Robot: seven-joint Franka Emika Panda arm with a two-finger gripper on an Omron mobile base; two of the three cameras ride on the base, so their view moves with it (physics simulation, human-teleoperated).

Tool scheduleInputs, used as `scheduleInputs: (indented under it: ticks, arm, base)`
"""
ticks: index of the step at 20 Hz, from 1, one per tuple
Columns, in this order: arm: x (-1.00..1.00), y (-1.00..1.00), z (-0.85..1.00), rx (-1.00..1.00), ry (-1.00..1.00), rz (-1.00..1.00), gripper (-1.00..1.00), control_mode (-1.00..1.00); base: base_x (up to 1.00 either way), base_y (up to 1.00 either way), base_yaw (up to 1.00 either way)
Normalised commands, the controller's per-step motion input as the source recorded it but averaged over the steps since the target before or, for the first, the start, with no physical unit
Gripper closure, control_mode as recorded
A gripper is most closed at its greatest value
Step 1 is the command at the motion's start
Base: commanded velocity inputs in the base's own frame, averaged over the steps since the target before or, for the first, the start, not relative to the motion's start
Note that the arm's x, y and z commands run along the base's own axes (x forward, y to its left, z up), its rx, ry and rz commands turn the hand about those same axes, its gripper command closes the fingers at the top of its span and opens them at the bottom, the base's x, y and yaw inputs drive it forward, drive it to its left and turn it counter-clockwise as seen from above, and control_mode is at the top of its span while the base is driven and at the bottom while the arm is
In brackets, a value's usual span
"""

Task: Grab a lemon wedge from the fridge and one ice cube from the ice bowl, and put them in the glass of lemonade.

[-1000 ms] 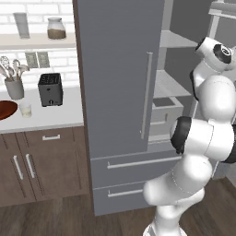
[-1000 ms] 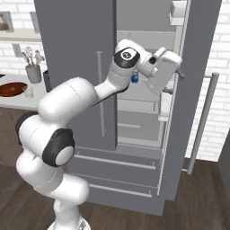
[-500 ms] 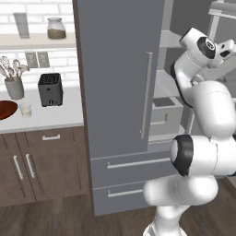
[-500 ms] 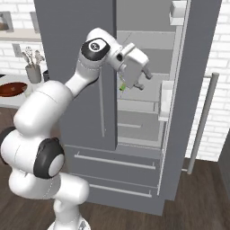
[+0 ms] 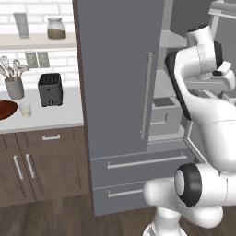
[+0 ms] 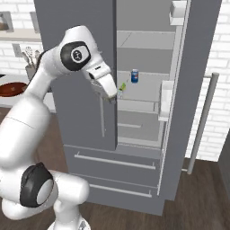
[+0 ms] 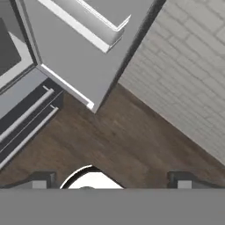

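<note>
White brick wall (image 5: 55,9) backs a pale surface (image 5: 46,120) over dark brown cabinets (image 5: 41,161) with 2 vertical bar handles and 1 drawer pull. A wall shelf (image 5: 37,41) hangs above. Dark wood plank floor (image 7: 132,145) runs to the pale brick wall on the right (image 6: 222,90).

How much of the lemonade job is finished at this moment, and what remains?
Done: the fridge door stands open. In hand: nothing; the claw is open and empty, pointing at the floor. The lemon wedge lies on a fridge shelf. Left: take the wedge, take an ice cube from the bowl, and drop both into the glass on the counter.
</note>
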Motion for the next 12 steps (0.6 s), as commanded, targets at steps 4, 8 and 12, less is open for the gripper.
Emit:
scheduleInputs:
  ticks: [4, 8, 12]
  arm:
    - [-0.34, 1.0, -0.44, 0.36, -0.37, 0.15, -1.0, -1.0]
    - [-0.34, 0.99, 0.19, 0.05, -0.19, 0.29, -1.0, -1.0]
    - [0.05, 0.84, 0.0, 0.12, -0.24, 0.55, -1.0, -1.0]
  base:
    - [0.0, 0.0, 0.0]
    - [0.0, 0.0, 0.0]
    - [0.0, 0.0, 0.0]
